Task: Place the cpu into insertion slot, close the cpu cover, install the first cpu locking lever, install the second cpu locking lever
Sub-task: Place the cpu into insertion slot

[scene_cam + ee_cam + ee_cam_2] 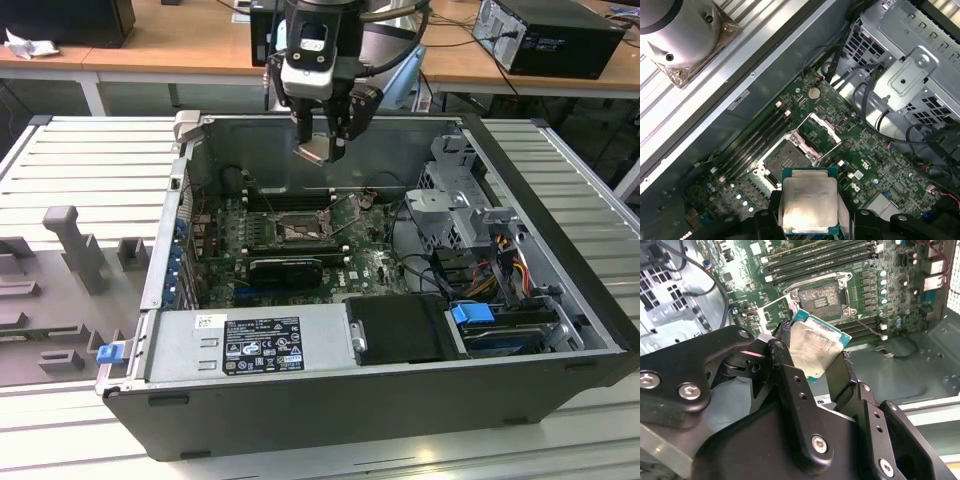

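The gripper is pinching the chip by its edges, holding it in the air above the open socket on the green board.

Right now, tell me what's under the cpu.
The cpu hangs in the fingers above the green board; the open slot shows empty just past its edge. The board patch straight beneath is hidden by the chip.
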{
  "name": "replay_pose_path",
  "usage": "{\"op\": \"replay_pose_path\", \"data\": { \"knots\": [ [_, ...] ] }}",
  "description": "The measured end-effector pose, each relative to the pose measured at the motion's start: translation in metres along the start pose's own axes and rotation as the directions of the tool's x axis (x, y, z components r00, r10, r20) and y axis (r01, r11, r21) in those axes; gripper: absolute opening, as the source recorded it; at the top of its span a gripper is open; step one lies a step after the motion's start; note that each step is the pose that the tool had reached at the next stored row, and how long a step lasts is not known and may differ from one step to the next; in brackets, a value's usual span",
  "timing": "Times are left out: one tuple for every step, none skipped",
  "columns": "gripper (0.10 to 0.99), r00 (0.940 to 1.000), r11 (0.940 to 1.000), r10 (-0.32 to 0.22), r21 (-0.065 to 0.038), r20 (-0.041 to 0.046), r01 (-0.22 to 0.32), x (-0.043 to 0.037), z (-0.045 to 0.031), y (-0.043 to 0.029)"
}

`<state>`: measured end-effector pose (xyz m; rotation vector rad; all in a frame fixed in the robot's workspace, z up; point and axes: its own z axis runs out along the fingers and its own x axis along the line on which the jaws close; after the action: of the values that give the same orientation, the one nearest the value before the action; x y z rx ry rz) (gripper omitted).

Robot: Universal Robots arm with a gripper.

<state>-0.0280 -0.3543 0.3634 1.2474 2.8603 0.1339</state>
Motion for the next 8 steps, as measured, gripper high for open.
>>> {"op": "replay_pose_path", "data": {
  "knots": [
    [0.525, 0.9999, 0.9999, 0.011, 0.0, 0.0009, -0.011, 0.0, 0.0, 0.0],
    [0.525, 0.9996, 0.9996, 0.028, 0.0, 0.0024, -0.028, 0.0, 0.0, 0.0],
    [0.525, 0.9987, 0.9987, 0.05, -0.001, 0.0042, -0.05, 0.0, 0.0001, 0.0],
    [0.525, 0.9978, 0.9978, 0.066, -0.001, 0.0056, -0.066, 0.0, 0.0001, 0.0],
    [0.525, 0.997, 0.997, 0.077, -0.002, 0.0066, -0.077, 0.0, 0.0002, 0.0],
    [0.525, 0.9957, 0.9957, 0.093, -0.002, 0.0079, -0.093, 0.0, 0.0003, 0.0],
    [0.525, 0.9944, 0.9944, 0.106, -0.002, 0.009, -0.106, 0.0, 0.0003, 0.0],
    [0.525, 0.9925, 0.9926, 0.122, -0.003, 0.0104, -0.122, 0.0, 0.0004, 0.0]
  ]
}}
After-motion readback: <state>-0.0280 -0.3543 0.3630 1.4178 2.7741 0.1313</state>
